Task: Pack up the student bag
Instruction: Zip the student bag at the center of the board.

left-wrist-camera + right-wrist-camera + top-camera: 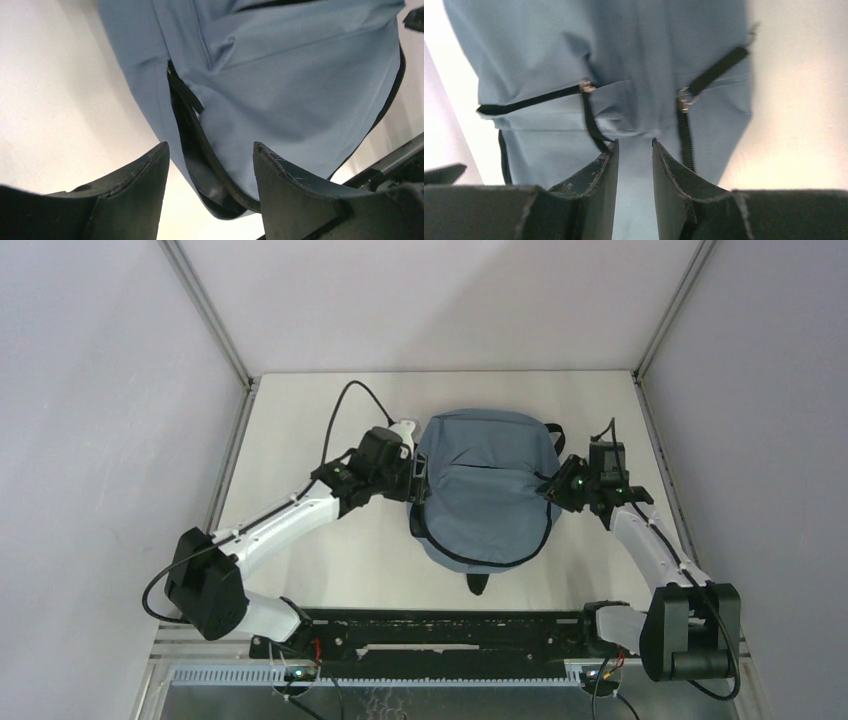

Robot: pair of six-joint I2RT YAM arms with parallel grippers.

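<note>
The student bag (485, 490) is a grey-blue backpack with black zippers, lying on the white table at the centre. My left gripper (418, 480) is at the bag's left edge. In the left wrist view the left gripper (210, 152) is open, with the gaping black zipper edge (192, 130) of the bag (300, 75) between the fingers. My right gripper (553, 490) is at the bag's right edge. In the right wrist view the right gripper (634, 147) has its jaws partly open above the bag's fabric (634, 115), between two zipper pulls (585, 87).
White walls stand to the left, right and back of the table (300, 440). A black strap end (478, 585) sticks out at the bag's near side. The black base rail (440, 630) runs along the near edge.
</note>
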